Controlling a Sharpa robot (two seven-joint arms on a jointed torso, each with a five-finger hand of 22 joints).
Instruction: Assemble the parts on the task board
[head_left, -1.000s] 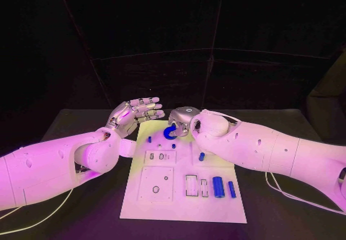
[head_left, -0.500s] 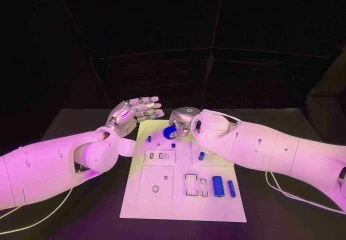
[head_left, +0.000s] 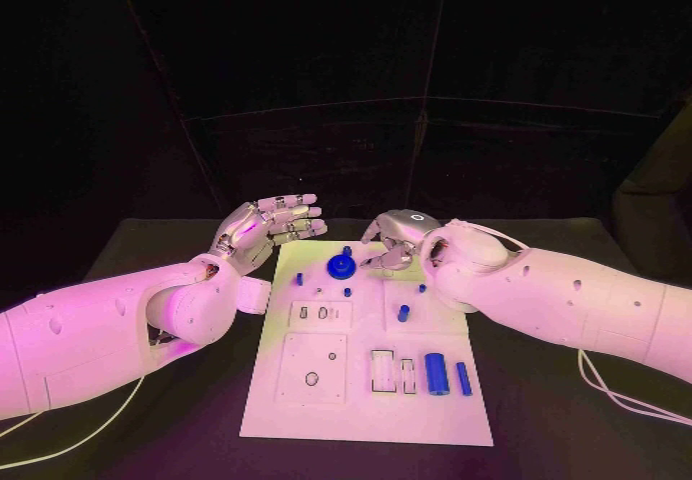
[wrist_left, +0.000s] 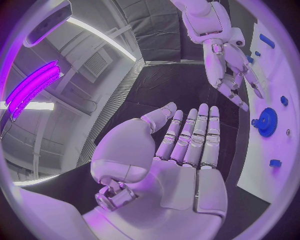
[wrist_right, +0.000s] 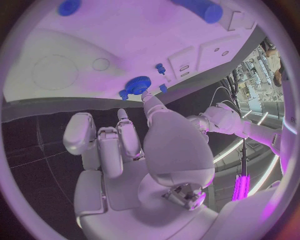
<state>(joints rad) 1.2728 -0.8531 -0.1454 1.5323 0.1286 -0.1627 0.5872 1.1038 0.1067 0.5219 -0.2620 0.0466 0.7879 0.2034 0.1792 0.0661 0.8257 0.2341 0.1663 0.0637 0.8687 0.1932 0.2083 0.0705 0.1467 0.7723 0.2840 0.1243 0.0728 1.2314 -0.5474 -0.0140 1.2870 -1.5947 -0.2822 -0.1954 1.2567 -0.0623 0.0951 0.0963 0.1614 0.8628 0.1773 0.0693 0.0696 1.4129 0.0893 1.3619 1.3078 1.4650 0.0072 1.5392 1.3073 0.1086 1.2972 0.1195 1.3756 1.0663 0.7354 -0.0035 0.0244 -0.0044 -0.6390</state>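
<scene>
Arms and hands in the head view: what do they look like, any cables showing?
Both arms are smooth white rounded shells with small dark holes in the casing. The left hand and right hand are silver and many-fingered, with segmented metallic fingers. A thin pale cable loops under the right arm, another under the left.

Task board (head_left: 361, 400) far-right corner hidden behind right hand (head_left: 407, 243); small blue pegs (head_left: 346, 292) indistinct.
</scene>
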